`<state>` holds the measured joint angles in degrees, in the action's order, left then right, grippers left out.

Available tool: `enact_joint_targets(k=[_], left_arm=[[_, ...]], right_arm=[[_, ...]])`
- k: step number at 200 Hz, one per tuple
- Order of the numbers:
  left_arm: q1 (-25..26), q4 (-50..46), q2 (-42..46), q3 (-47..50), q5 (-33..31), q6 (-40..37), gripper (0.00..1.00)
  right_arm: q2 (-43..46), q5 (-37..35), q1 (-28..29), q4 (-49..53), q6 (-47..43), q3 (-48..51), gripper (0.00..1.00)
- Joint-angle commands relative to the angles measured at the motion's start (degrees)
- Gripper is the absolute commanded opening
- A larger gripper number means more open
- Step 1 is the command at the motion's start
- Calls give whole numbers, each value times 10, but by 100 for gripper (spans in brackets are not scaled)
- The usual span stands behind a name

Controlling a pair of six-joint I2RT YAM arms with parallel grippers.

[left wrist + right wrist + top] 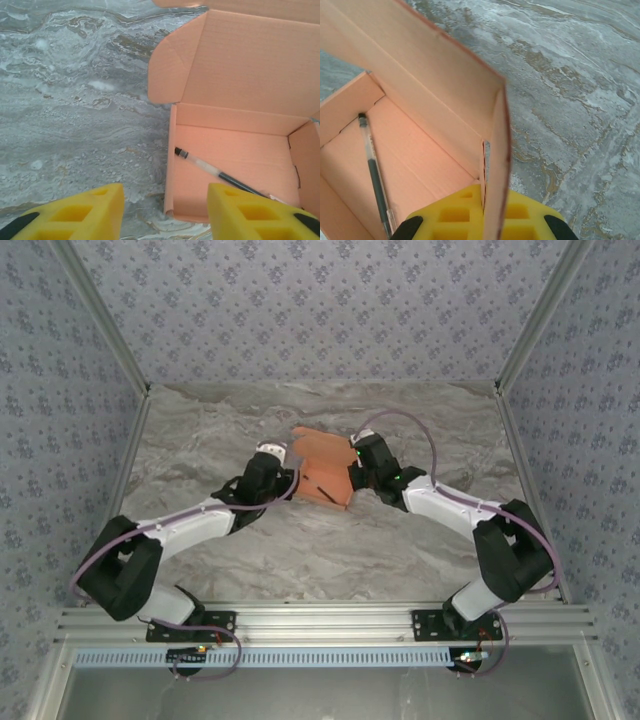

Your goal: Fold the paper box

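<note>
- Far left, the left arm reaches in low over the marbled grey worktop (200, 540), and the left fingers (272, 454) sit just beside the left side of the paper box (320, 465).
- Through the left wrist camera, those yellow left fingers (80, 212) stand moderately apart and grip nothing. The box's near left corner sits in the gap between them, with no contact that I can make out.
- Centre now: the salmon-orange paper box rests on the worktop between the two arms. Its tray is formed, the walls are up and the top is open.
- The lid flap (250, 55) stands tilted up behind the tray, with a rounded side tab (167, 70) hanging off its left end.
- Inside, a pen (220, 175) lies diagonally on the tray floor, with a clear barrel and a dark end.
- Right side: the right fingers (450, 215) are clamped tight on the lid's right side tab, and the thin cardboard edge runs straight down between the yellow pads.
- From above, the right fingers (355, 468) press against the box's right edge.
</note>
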<state>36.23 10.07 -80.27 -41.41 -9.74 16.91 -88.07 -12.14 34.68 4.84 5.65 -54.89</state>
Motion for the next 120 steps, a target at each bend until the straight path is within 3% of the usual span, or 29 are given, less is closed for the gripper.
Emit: enact_joint_targets(k=[1,39,68,120], left_arm=[[-32,-4,30,11,83,-61,52],[-82,-11,7,-12,173,-127,65],[-99,-22,-52,-63,236,-180,69],[-125,-42,-150,-155,289,-226,74]], right_arm=[[23,49,-9,12,-70,15,0],[36,120,-36,29,-121,17,0],[34,131,-44,32,-123,13,0],[33,133,-50,38,-124,12,0]])
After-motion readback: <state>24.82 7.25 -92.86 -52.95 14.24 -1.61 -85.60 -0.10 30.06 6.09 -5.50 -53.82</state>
